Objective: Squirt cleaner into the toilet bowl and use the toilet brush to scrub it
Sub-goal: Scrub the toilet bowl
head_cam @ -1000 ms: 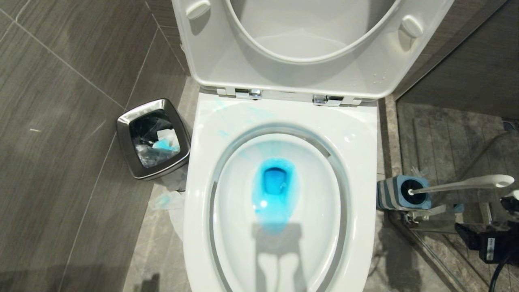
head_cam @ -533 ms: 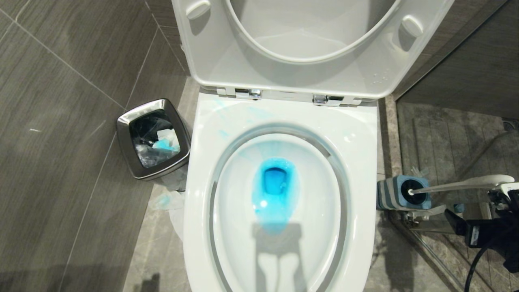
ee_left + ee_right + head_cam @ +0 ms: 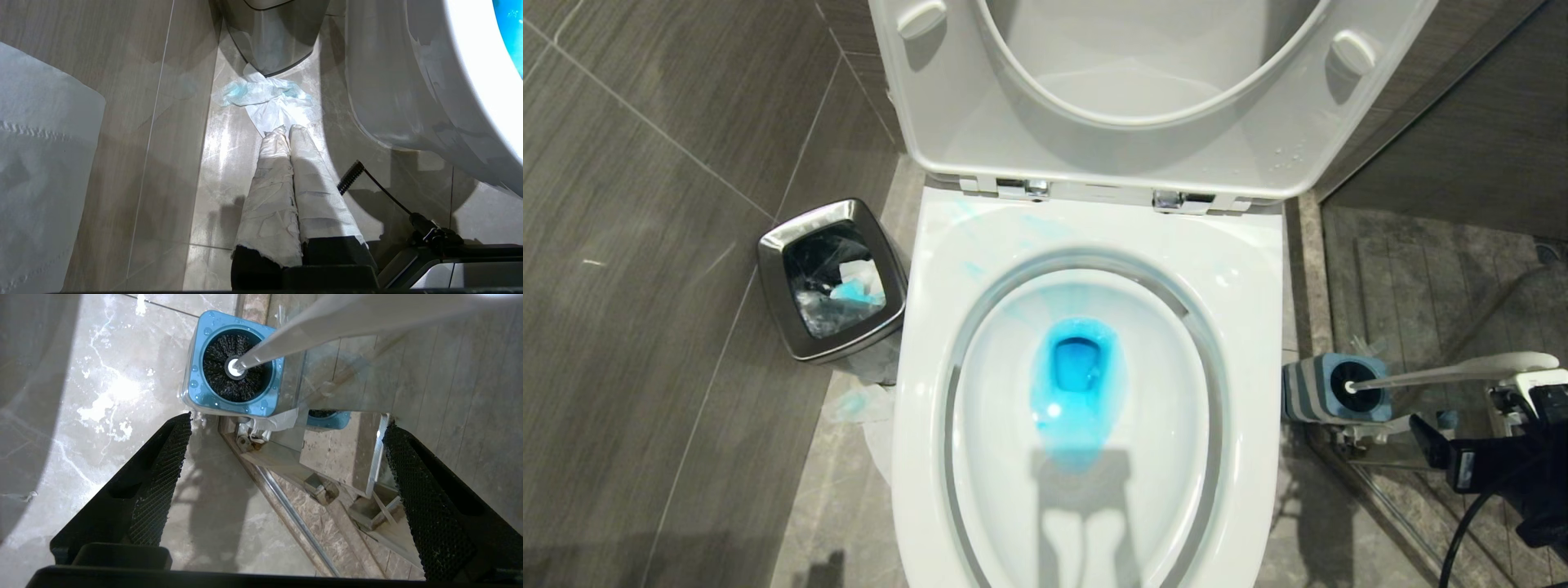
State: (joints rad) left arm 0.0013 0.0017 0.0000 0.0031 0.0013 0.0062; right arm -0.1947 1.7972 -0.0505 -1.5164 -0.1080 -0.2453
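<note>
Toilet brush point(image 3: 1445, 374) right of toilet bowl point(image 3: 1250, 343) — apparently apart

My right gripper point(image 3: 286, 457) climbs from the frame's lower right corner toward the toilet brush point(image 3: 1454, 371), and now its handle tip lies just above my wide-spread jaws, the holder point(image 3: 233, 365) ahead of them.

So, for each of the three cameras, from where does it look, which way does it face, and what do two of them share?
Head view: high on the robot, facing down at the toilet bowl; the right gripper shows at the right edge.
Left wrist view: behind the shut left gripper, low, facing the floor and a blue-stained tissue.
Right wrist view: behind the open right gripper, facing down at the toilet brush.
Shared: head and right wrist views both show the brush in its holder.
</note>
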